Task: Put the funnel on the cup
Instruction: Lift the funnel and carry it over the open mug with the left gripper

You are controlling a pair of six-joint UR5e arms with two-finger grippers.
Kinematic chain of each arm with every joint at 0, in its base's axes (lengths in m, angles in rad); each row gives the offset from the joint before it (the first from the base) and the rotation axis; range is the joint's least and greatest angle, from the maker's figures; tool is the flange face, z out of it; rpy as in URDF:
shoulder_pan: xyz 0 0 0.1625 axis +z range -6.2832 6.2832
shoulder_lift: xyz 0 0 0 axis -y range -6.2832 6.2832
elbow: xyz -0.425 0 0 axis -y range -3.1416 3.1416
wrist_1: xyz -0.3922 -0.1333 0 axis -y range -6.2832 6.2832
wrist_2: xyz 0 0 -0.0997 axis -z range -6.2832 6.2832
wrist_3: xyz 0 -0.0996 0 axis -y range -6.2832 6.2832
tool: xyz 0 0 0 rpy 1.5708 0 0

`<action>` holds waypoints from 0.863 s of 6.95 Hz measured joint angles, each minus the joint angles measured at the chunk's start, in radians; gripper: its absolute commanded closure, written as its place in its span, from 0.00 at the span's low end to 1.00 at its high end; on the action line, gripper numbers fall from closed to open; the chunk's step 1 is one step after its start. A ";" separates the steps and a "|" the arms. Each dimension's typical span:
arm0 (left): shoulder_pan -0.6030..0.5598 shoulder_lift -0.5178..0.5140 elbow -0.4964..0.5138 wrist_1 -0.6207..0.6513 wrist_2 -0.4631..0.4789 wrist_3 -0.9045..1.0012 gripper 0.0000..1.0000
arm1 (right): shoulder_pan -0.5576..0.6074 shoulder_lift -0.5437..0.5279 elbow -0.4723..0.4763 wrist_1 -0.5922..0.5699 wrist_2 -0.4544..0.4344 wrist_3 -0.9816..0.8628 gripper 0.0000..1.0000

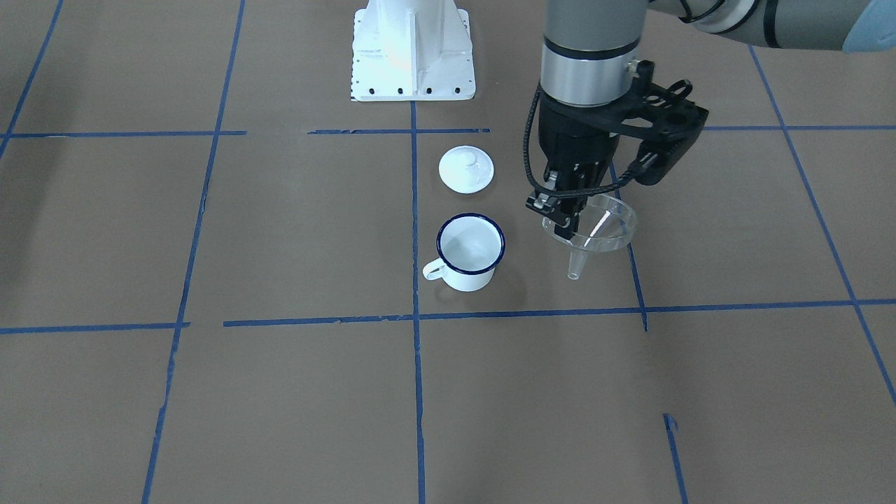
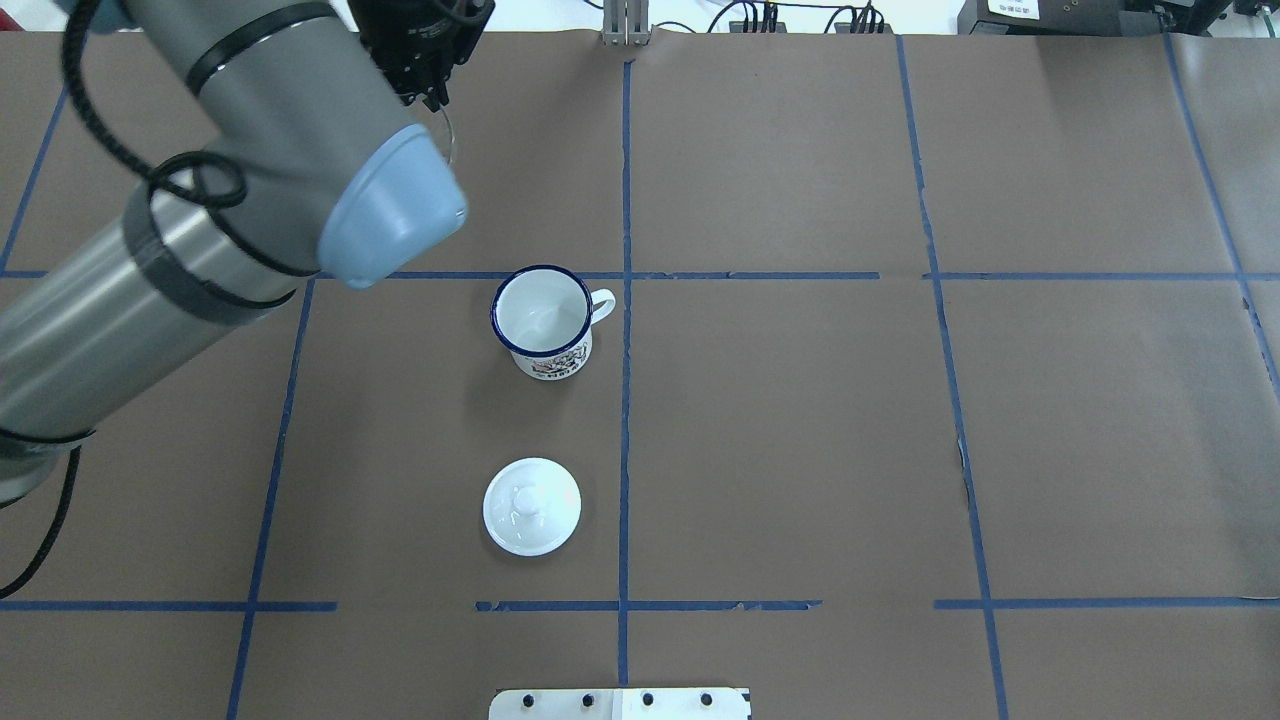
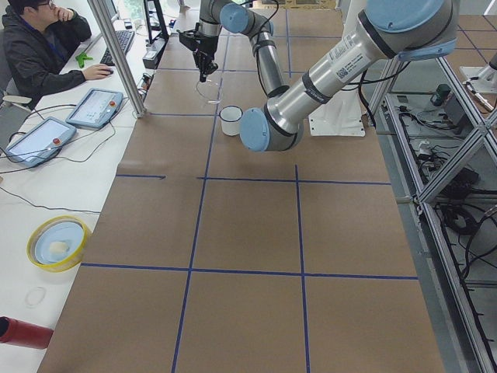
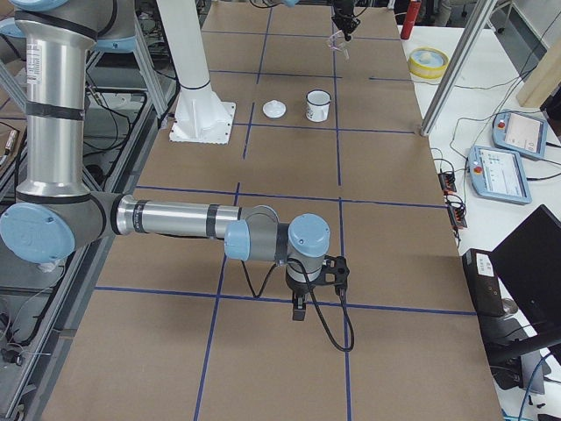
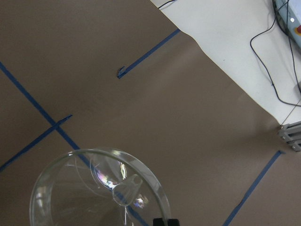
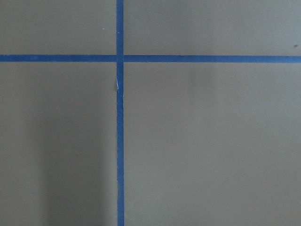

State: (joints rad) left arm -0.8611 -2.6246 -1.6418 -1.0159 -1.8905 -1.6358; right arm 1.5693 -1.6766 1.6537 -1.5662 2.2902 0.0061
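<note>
Down at the tips, the fingers (image 1: 568, 206) of the left gripper (image 1: 561, 222) are pinching narrow on the rim of the funnel (image 1: 605, 222), on the side of the rim that is facing the cup (image 1: 470, 252). The funnel is hanging in the air above the table (image 1: 280, 231), its wide mouth looking up and its short spout pointing down with a slight tilt (the left wrist view is catching only the clear rim and the throat, low in its corner). The left wrist is pointing down at a slight tilt, and the forearm is reaching out from the robot's left side, well across the table.

The cup is standing upright on the brown paper to the robot's right of the funnel, apart from it, with its handle turning away toward the robot's right. Bare paper is lying between the two. The lid (image 1: 466, 169) is resting near the cup on the robot's side, not touching it. Blue tape lines (image 1: 413, 318) are running just beyond the cup, and the paper's edge is showing past the funnel on the operators' side.

The right gripper (image 4: 298, 311) is hanging low over a tape crossing, well apart from the cup, at the end of a forearm lying level; its fingers are standing wide open.
</note>
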 measured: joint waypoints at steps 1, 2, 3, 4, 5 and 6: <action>0.029 -0.087 0.128 0.030 -0.027 0.042 1.00 | 0.000 0.000 0.000 0.000 0.000 0.000 0.00; 0.059 -0.128 0.198 0.038 -0.040 0.067 1.00 | 0.000 0.000 0.000 0.000 0.000 0.000 0.00; 0.084 -0.143 0.232 0.039 -0.050 0.091 1.00 | 0.000 0.000 0.000 0.000 0.000 0.000 0.00; 0.108 -0.144 0.259 0.029 -0.060 0.116 1.00 | 0.000 0.000 0.000 0.000 0.000 0.000 0.00; 0.129 -0.141 0.286 -0.003 -0.070 0.133 1.00 | 0.000 0.000 0.001 0.000 0.000 0.000 0.00; 0.148 -0.136 0.313 -0.043 -0.080 0.139 1.00 | 0.000 0.000 0.001 0.000 0.000 0.000 0.00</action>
State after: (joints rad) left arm -0.7128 -2.7608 -1.3287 -1.0590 -1.9708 -1.4963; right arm 1.5693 -1.6766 1.6547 -1.5662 2.2902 0.0061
